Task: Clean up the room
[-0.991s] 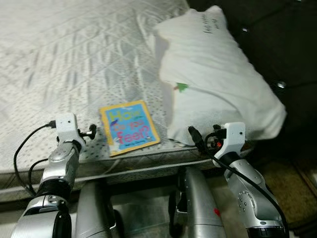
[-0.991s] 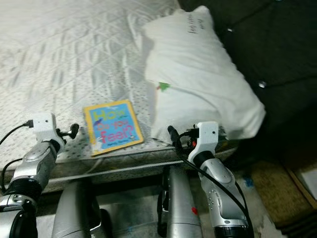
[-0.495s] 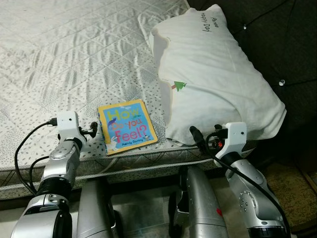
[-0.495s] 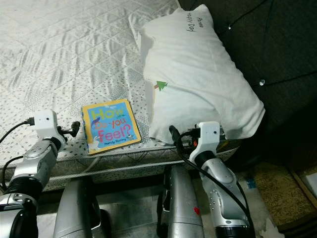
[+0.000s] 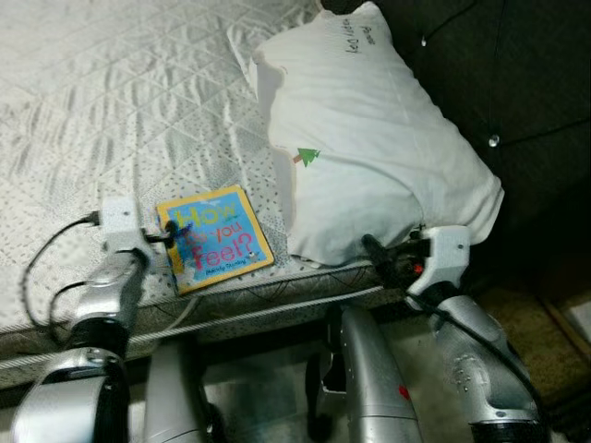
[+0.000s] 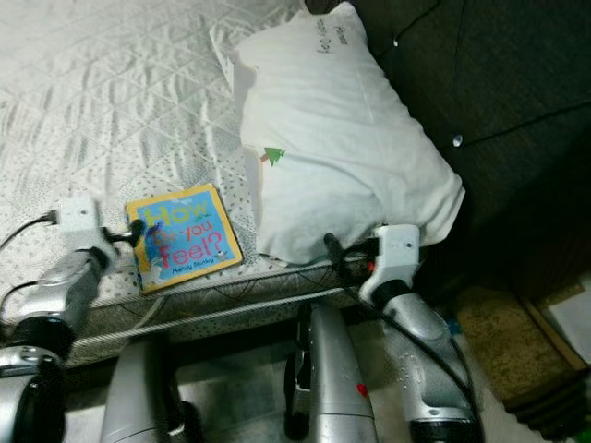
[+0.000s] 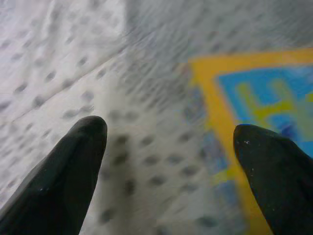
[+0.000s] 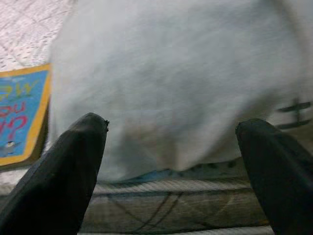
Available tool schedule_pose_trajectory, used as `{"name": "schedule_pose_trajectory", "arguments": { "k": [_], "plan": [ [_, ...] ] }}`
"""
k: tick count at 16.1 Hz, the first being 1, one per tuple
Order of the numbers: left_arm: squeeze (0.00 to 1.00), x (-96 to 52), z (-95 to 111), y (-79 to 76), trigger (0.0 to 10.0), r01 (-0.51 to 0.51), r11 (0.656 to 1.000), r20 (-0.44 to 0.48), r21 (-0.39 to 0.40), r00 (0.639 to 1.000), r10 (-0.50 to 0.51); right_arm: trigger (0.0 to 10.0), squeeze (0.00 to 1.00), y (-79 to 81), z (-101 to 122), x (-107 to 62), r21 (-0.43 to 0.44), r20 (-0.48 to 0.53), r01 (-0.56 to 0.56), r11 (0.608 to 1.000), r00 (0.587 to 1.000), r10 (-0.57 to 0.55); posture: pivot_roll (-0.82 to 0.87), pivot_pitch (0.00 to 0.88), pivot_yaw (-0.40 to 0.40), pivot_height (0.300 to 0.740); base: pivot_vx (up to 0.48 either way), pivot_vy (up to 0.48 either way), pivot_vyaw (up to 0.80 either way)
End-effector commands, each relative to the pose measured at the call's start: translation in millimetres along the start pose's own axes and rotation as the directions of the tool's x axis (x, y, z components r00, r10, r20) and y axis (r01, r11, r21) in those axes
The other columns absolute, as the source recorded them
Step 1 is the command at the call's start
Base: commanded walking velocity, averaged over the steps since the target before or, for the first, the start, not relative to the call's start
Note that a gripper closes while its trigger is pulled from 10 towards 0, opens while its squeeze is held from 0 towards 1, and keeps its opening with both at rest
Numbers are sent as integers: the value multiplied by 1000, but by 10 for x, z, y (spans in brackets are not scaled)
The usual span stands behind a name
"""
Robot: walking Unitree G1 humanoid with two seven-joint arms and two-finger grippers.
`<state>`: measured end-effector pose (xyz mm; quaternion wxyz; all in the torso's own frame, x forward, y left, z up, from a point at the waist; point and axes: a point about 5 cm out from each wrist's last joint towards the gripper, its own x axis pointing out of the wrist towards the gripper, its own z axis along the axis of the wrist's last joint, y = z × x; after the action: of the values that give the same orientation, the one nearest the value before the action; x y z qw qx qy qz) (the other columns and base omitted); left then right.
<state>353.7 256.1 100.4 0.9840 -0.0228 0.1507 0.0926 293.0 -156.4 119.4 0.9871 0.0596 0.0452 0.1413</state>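
Note:
A children's book (image 5: 214,238) with a yellow border and blue cover lies flat near the front edge of the quilted mattress (image 5: 111,101). My left gripper (image 5: 172,234) is open at the book's left edge; in the left wrist view the book (image 7: 264,93) lies beside one fingertip (image 7: 266,161). A big white pillow (image 5: 369,157) rests to the right of the book, its corner overhanging the bed edge. My right gripper (image 5: 377,253) is open just in front of that corner, and the right wrist view looks at the pillow (image 8: 171,73) between the fingers.
A dark tufted headboard (image 5: 499,74) stands right of the pillow. The mattress side and bed edge (image 5: 268,309) run across in front of my legs. A brown rug (image 6: 517,341) lies on the floor at the right.
The view has shifted right. My left gripper has reached forward, so its fingers now meet the book's left edge. The right gripper sits a little closer under the pillow corner.

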Motion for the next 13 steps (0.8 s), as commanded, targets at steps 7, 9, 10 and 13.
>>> {"name": "schedule_pose_trajectory", "arguments": {
  "k": [7, 9, 10, 13],
  "plan": [
    [0, -16, -42, 178, 10000, -115, 993, -18, -9, 993, 115, 10000, 0, -43, -16, -29, -1, -15, 7, 1000, 1000, -7, -88, 236, -47, 506, 0, 0, 0],
    [0, -16, -26, 203, 10000, -144, 990, -13, -7, 990, 143, 10000, 0, -54, -14, -34, -3, -16, 9, 1000, 1000, -9, -91, 237, -45, 506, 0, 0, 0],
    [0, -18, -24, 225, 10000, -163, 987, -11, -6, 987, 163, 10000, 0, -65, -15, -38, -4, -17, 12, 1000, 1000, -13, -91, 237, -45, 506, 0, 0, 0],
    [0, -23, -21, 314, 10000, -200, 980, -24, -15, 980, 200, 10000, 0, -70, -17, -52, -6, -18, 16, 1000, 1000, -16, -102, 240, -46, 506, 0, 0, 0]
  ]
}}
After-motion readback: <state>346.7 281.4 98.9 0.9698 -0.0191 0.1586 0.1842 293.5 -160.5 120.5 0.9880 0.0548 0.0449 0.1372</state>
